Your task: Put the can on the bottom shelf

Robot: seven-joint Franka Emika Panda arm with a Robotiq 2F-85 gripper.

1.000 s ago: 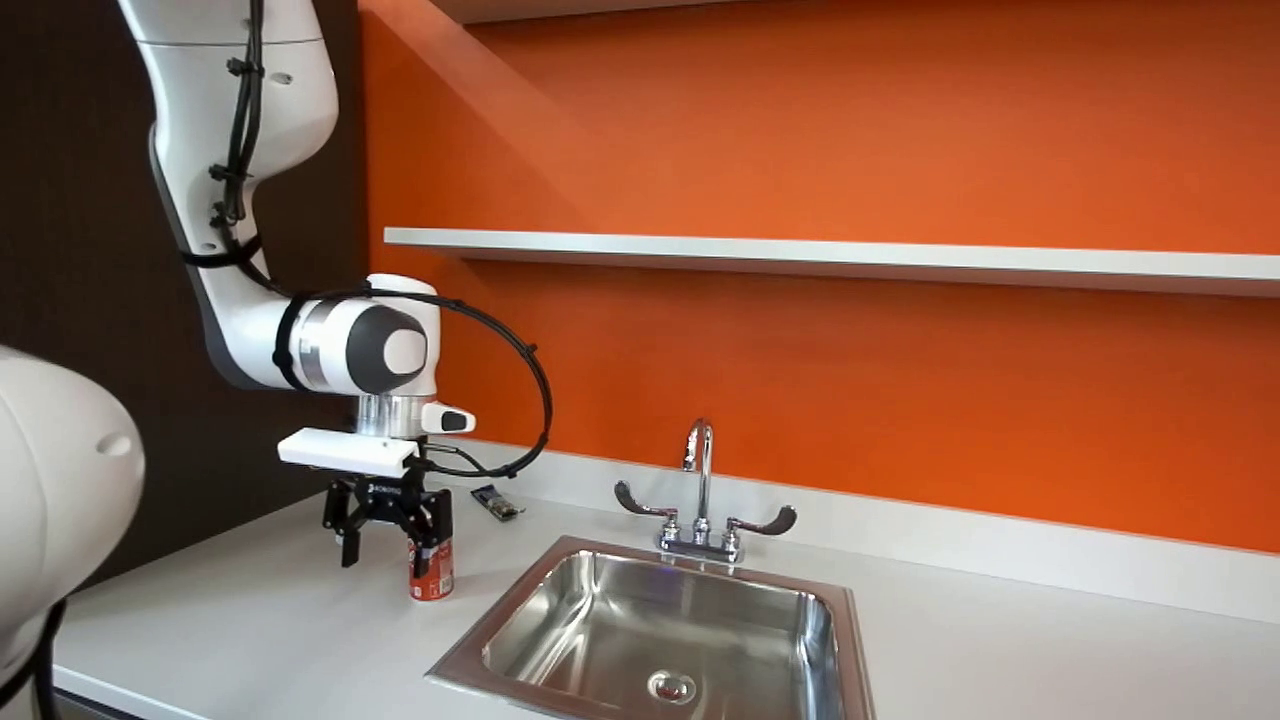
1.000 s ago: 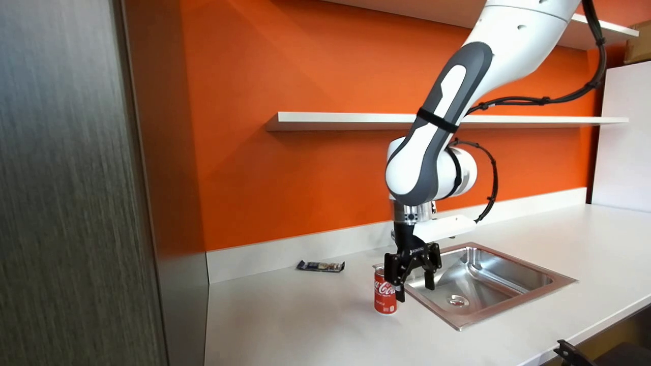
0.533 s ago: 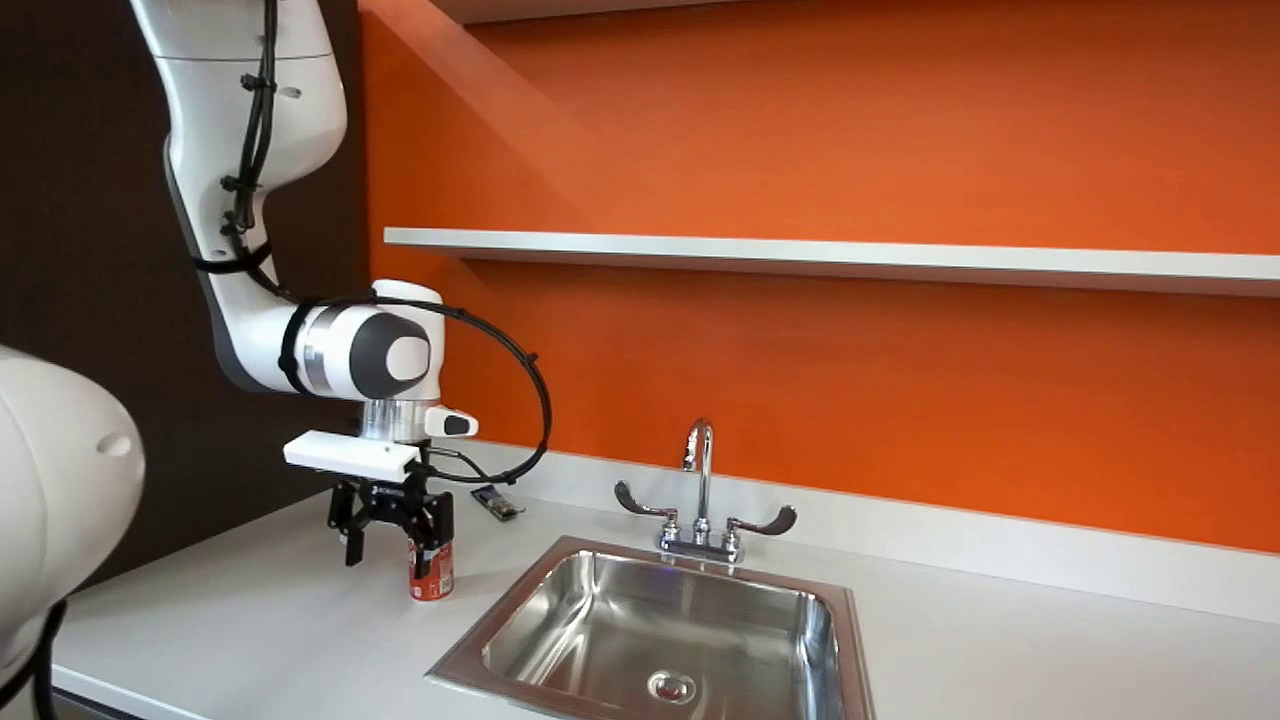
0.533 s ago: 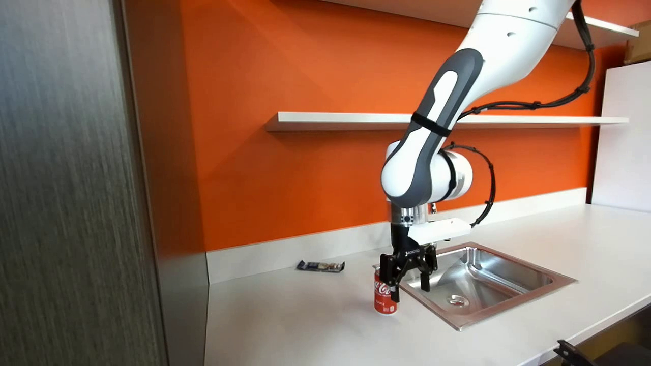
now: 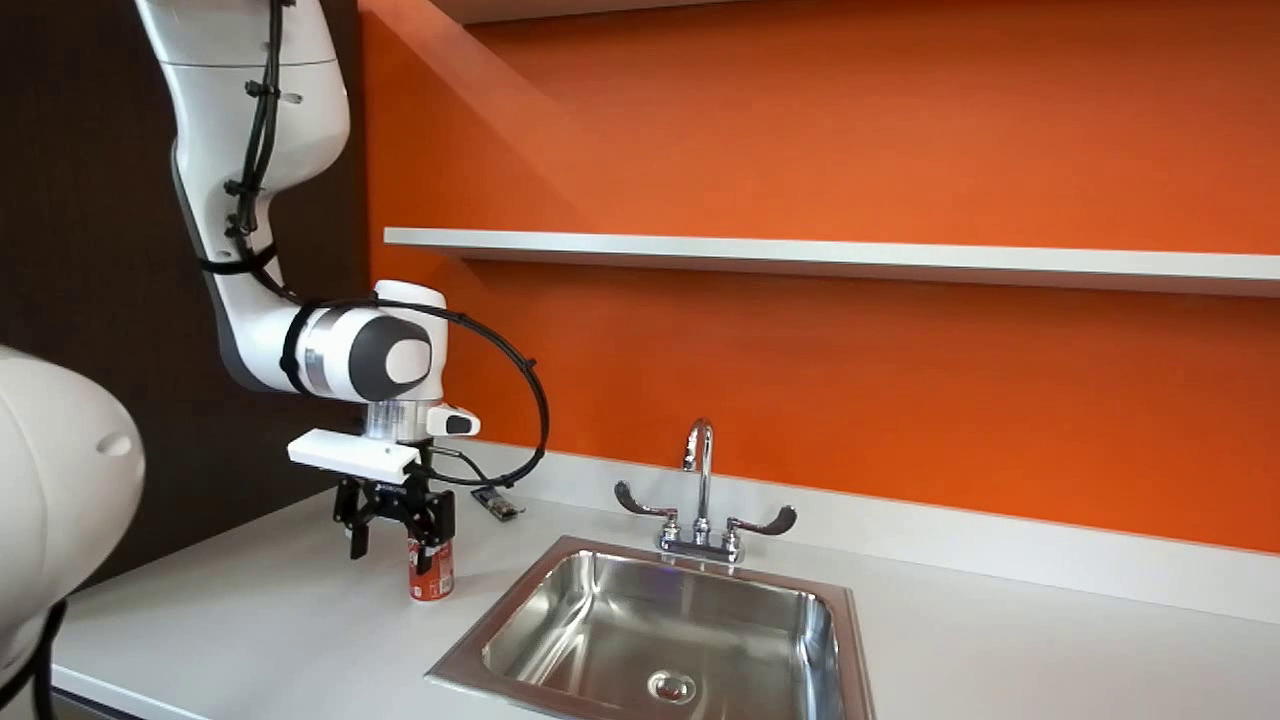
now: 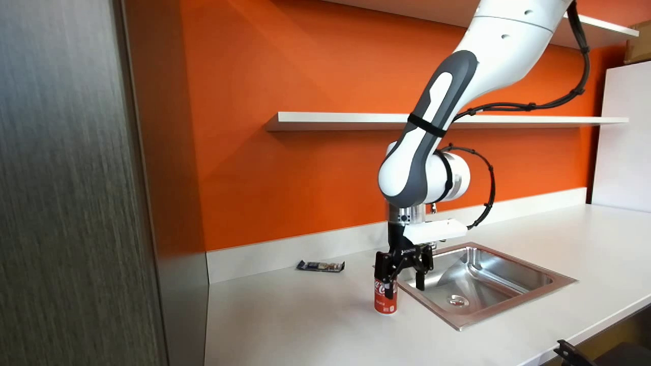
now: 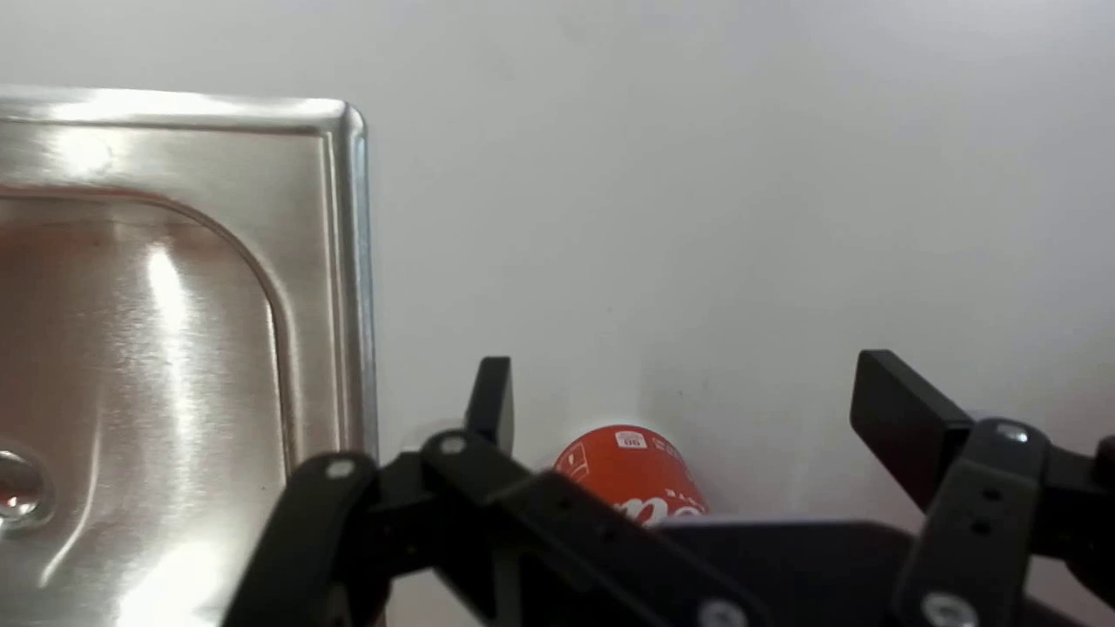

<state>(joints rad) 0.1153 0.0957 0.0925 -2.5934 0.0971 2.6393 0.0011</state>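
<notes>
Can (image 6: 385,304) upright on the bench (image 6: 285,315) just beside the sink (image 7: 305,218), not yet on the bottom shelf (image 5: 800,250); standing so, probably easy to clasp around its sides. Gripper (image 7: 684,392) pointed down, spread wide and empty, presumably leaving room to straddle the can, likely after better alignment.

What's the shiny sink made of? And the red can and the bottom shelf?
The sink looks like brushed metal, probably stainless steel: silvery, with streaky reflections. The can is likely thin aluminium under red print, going by its drink-can shape and lettering. The bottom shelf looks smooth and white, maybe painted wood or laminate; no grain shows.
</notes>
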